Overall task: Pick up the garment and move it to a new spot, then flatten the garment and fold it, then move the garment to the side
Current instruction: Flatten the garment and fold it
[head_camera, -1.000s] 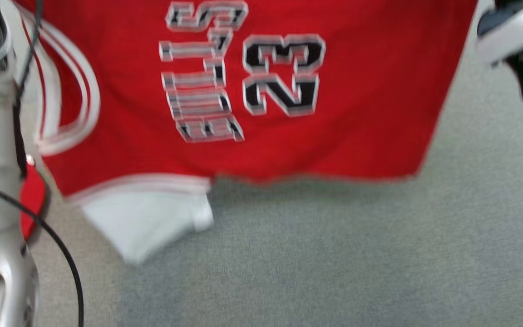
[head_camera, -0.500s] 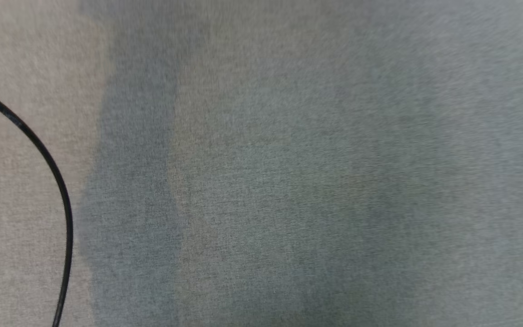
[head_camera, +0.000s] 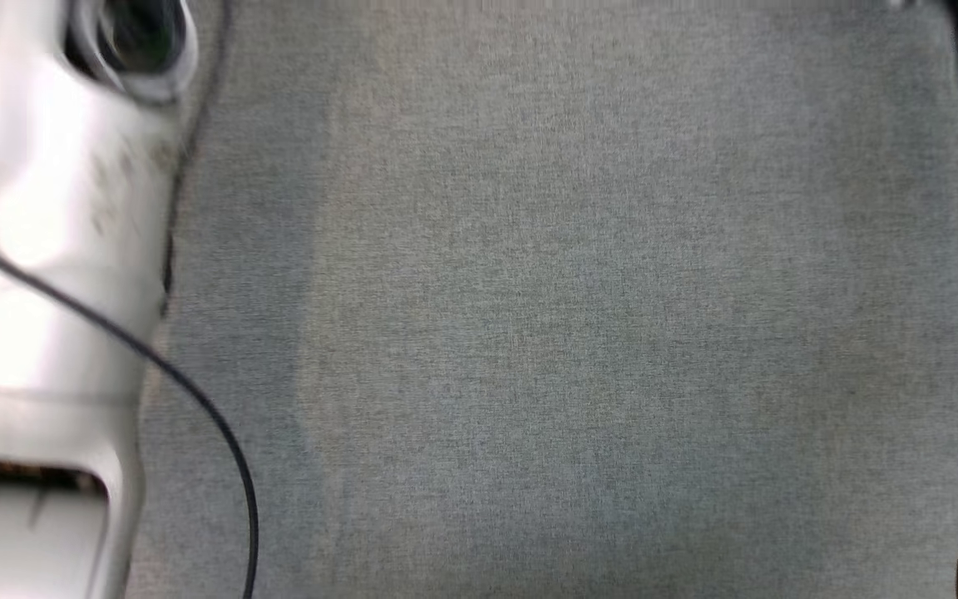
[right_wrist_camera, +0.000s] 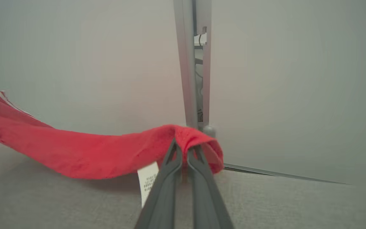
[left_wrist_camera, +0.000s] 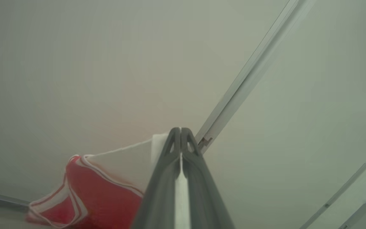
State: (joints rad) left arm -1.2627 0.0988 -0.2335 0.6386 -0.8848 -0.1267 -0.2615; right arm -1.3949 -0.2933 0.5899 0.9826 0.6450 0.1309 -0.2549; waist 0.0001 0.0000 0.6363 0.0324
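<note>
The left gripper is clamped tight on the red jersey, its two dark fingers pressed together with a thin strip of pale cloth showing between them. It bites at the edge of a white panel, and the red body with striped trim hangs off toward eight o'clock from the fingertips. The right gripper is likewise closed, pinching a bunched red fold that humps over its tips. From there the cloth runs out toward nine o'clock in a sagging span, with a care label dangling at about seven o'clock.

The jersey is stretched between the two grips, just above the grey cloth-covered surface at its lowest point.

Both holds look shallow, close to the cloth's edge. If the arms spread too far, the tension would probably pull the white panel out of the left pinch first. If they sink before the jersey is carried across, the sagging middle may drag on the surface and bunch, making it harder to flatten. The black cable looping beside the left forearm might also catch loose fabric.

In the head view the pale forearm reaches toward twelve o'clock along the left edge. Both wrist views look out nearly level over the surface, the right one toward a metal post at twelve o'clock.
</note>
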